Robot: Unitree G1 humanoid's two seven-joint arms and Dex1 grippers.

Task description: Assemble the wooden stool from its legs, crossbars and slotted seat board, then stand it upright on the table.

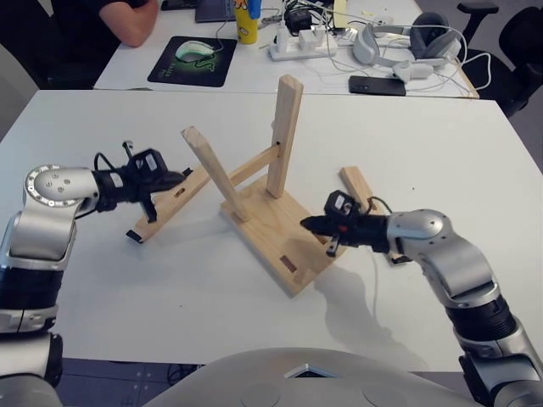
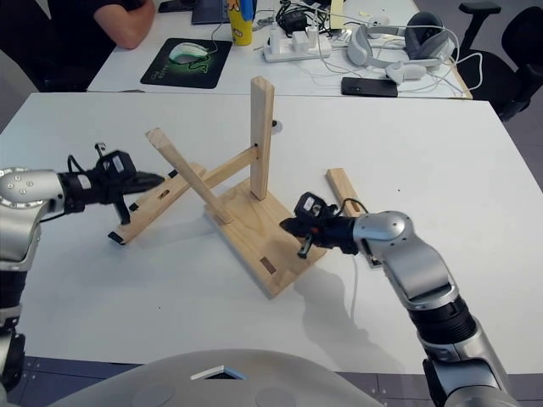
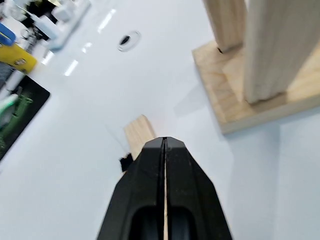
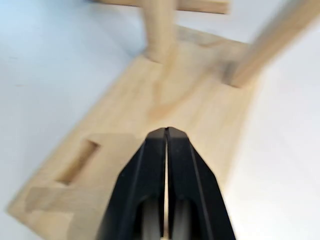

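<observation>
Seat board (image 1: 284,242) — two legs (image 1: 286,127) fitted.

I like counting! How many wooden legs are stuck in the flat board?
2. One pale wooden leg stands upright in the flat wooden seat board; the other leans to the left beside it. None seem hidden.
</observation>
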